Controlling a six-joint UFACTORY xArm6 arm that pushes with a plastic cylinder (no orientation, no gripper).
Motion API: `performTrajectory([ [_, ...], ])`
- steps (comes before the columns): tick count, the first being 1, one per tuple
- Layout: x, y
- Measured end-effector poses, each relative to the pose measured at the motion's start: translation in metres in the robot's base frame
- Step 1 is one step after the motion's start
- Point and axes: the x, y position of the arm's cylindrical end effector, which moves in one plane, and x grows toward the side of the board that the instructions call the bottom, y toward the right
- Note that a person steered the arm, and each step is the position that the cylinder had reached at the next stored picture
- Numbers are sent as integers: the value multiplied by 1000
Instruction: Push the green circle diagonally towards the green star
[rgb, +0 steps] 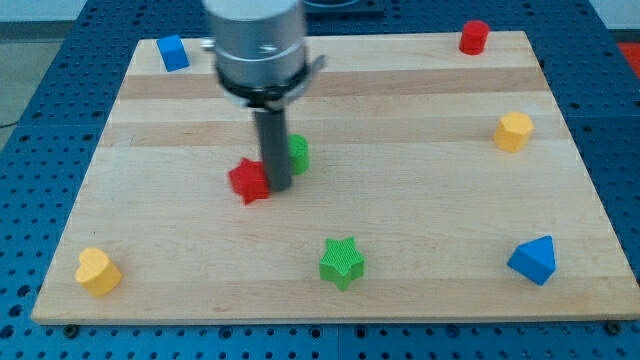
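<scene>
Table (420, 130) — pale wooden board, lying on a blue perforated surface, carrying eight small blocks.

Rod — dark, upright, hanging from a grey cylindrical mount near the view's top. My tip (278, 189) is moving just left of centre, wedged between two blocks. No claw is fitted, so there is nothing opening or closing and nothing being held.

Green circle (297, 154) — sitting just right of the rod, partly hidden behind it, appearing to be touching it.

Red star (248, 181) — lying just left of my tip, touching or nearly so.

Green star (342, 262) — sitting toward the view's bottom, below and right of the green circle, well apart from it.

Blue cube (173, 52) — standing at the top left corner.

Red cylinder (474, 37) — standing at the top right.

Yellow hexagon (513, 131) — sitting near the right edge.

Blue triangle (533, 260) — lying at the lower right.

Yellow heart (97, 271) — lying at the lower left corner.
</scene>
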Motion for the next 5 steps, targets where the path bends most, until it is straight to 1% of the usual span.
performTrajectory([
  [1, -4, -52],
  [2, -30, -56],
  [3, -65, -31],
  [4, -79, 10],
  [5, -68, 33],
])
